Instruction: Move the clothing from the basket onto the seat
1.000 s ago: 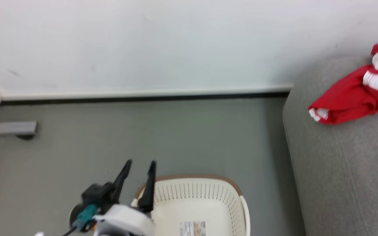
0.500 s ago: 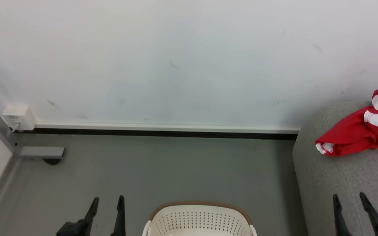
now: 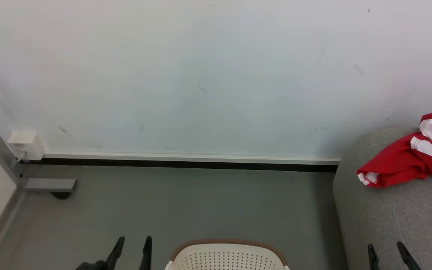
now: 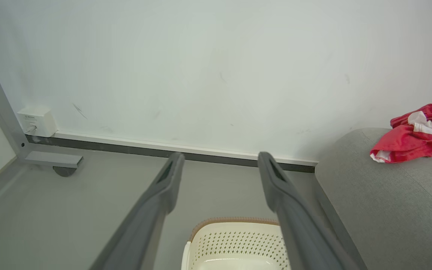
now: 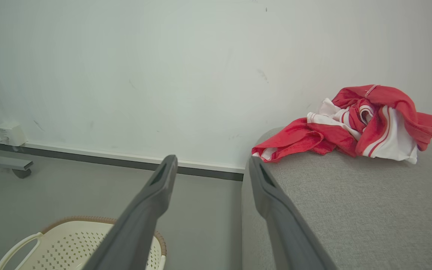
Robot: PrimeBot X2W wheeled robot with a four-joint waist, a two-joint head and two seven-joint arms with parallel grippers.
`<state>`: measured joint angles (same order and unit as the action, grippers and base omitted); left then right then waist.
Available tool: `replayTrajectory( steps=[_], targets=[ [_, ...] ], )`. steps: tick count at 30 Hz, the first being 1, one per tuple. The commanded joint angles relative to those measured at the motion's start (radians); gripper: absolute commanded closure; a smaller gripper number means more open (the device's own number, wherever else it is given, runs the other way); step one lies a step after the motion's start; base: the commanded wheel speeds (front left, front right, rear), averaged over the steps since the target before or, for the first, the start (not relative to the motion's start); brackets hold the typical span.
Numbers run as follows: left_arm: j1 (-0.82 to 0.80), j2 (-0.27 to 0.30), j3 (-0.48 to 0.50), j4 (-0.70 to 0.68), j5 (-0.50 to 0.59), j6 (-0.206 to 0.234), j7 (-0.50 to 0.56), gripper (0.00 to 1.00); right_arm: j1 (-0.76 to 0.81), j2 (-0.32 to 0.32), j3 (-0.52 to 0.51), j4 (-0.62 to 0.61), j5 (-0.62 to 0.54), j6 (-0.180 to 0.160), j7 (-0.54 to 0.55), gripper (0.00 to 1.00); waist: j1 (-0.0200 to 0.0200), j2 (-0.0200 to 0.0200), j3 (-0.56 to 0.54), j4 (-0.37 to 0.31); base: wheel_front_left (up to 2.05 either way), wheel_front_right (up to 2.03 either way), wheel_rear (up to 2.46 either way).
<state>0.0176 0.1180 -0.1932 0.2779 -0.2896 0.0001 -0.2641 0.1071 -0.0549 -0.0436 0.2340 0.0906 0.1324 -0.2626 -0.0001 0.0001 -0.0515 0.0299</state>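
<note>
While both arms sit low in the head view, the left gripper (image 3: 135, 240) shows at the bottom with its two dark fingers apart and nothing between them. The right gripper (image 3: 385, 245) is at the bottom right, over the seat (image 3: 388, 221), fingers apart too and holding nothing. The basket (image 3: 227, 243) stands on the grey floor (image 3: 186, 202) between them, near the seat's left end. The clothing (image 3: 399, 165) lies in a red and white heap at the seat's far edge, by the white wall (image 3: 201, 75).

From the left wrist, the left gripper (image 4: 219, 157) is wide open above the basket (image 4: 234, 240). The clothing (image 4: 407, 144) lies well apart from it on the seat (image 4: 381, 195).

From the right wrist, the right gripper (image 5: 212, 159) is wide open at the left edge of the seat (image 5: 351, 210). The clothing (image 5: 351, 127) lies ahead near the far left corner, and the basket (image 5: 62, 243) is down on the floor.
</note>
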Motion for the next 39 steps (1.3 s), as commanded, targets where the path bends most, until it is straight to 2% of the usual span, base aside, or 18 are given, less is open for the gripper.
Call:
replayTrajectory(
  steps=[1, 22, 23, 27, 39],
  targets=[
    [-0.012, 0.0, 0.01, 0.005, 0.021, -0.008, 0.0, 0.0, 0.007, 0.003, -0.001, 0.003, -0.003, -0.003, -0.003, 0.0, 0.0001, -0.0001, 0.0, -0.007, 0.0, 0.0, 0.0],
    [-0.019, -0.045, 0.071, 0.054, 0.057, -0.068, 0.0, 0.0, -0.005, 0.005, 0.011, 0.014, 0.006, -0.003, -0.003, 0.0, 0.0001, -0.0001, -0.006, -0.057, 0.0, 0.0, 0.0],
    [-0.012, -0.043, 0.067, 0.051, 0.05, -0.067, 0.0, 1.0, -0.002, 0.004, 0.011, 0.017, 0.006, 0.0, 0.0, 1.0, 0.0002, -0.0001, -0.006, -0.057, 0.0, 0.0, 0.0],
    [0.002, -0.046, 0.065, 0.081, 0.036, -0.067, 0.006, 1.0, 0.0, 0.007, 0.008, 0.046, 0.022, 0.0, 0.011, 1.0, 0.0001, -0.0001, -0.005, -0.057, 0.0, 0.0, 0.0],
    [-0.021, -0.049, 0.106, 0.063, -0.184, -0.078, 0.068, 1.0, -0.037, 0.006, -0.006, 0.039, 0.266, 0.0, 0.071, 1.0, 0.0001, -0.0001, 0.0, -0.055, 0.0, 0.0, 0.0]
  ],
)
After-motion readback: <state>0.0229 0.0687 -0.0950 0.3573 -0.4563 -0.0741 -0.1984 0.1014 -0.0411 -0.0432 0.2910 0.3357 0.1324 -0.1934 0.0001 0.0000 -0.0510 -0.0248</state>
